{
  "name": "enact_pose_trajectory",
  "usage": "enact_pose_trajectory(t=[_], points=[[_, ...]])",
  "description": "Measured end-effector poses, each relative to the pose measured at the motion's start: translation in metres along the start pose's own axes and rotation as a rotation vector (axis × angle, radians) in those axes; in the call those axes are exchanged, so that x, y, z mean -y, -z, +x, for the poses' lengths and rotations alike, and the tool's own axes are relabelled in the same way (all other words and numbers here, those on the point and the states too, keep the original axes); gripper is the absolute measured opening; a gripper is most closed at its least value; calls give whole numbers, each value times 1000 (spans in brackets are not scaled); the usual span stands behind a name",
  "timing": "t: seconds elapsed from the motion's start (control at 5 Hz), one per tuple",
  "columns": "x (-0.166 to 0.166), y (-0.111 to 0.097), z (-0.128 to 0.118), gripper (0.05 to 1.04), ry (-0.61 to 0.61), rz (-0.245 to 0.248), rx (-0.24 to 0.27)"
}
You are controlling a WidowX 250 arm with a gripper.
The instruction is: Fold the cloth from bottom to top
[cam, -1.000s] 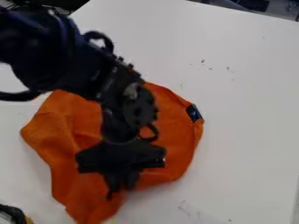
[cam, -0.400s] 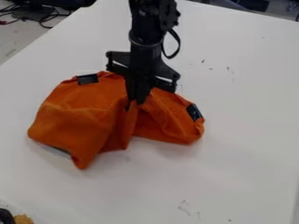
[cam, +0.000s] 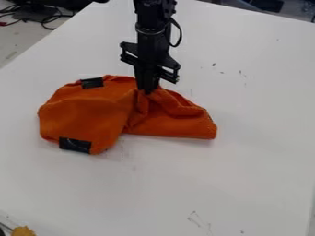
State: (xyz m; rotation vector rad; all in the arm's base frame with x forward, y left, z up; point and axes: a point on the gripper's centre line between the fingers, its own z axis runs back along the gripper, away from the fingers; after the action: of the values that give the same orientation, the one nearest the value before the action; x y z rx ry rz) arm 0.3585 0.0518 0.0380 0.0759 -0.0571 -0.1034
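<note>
Camera view: at the cloth's twelve o'clock, the black two-finger gripper (cam: 148, 90) pinches the crumpled orange fabric cloth (cam: 86, 113). Folding looks mostly done; release remains.

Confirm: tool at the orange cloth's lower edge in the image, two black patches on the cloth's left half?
Wrong edge: the camera view shows the tool at the upper edge of the orange cloth. Two black patches on its left half is right.
</note>
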Motion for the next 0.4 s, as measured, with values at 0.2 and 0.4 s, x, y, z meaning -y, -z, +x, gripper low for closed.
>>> enact_pose_trajectory(t=[0.2,0.4], points=[[-1,11,8,67,32,-37,-4],[-2,13,12,95,54,-53,5]])
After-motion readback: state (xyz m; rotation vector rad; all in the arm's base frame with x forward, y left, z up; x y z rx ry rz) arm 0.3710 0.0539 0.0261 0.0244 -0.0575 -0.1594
